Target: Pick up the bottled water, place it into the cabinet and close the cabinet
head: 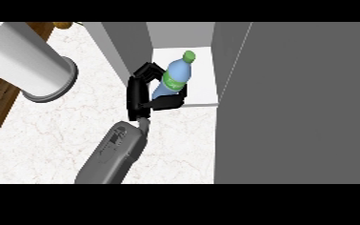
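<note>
Standing over the counter, I see one grey forearm point(116, 152) coming up from the lower edge, and its black hand point(144, 93) is wrapped round the bottled water point(172, 78). I cannot tell from here which of the robot's arms it is; no other hand shows. The fingers curl round the bottle's left side and the thumb crosses beneath its lower part, hiding the base. The bottle is pale blue with a green label and a green cap point(188, 55), and it leans so the cap points up and to the right. It sits over the white shelf point(200, 83) inside the open cabinet point(126, 43), between the grey side wall and the broad grey door point(288, 105) at right. A white cylinder point(35, 64) stands on the marbled counter point(49, 143) at far left, well apart from the hand.
</note>
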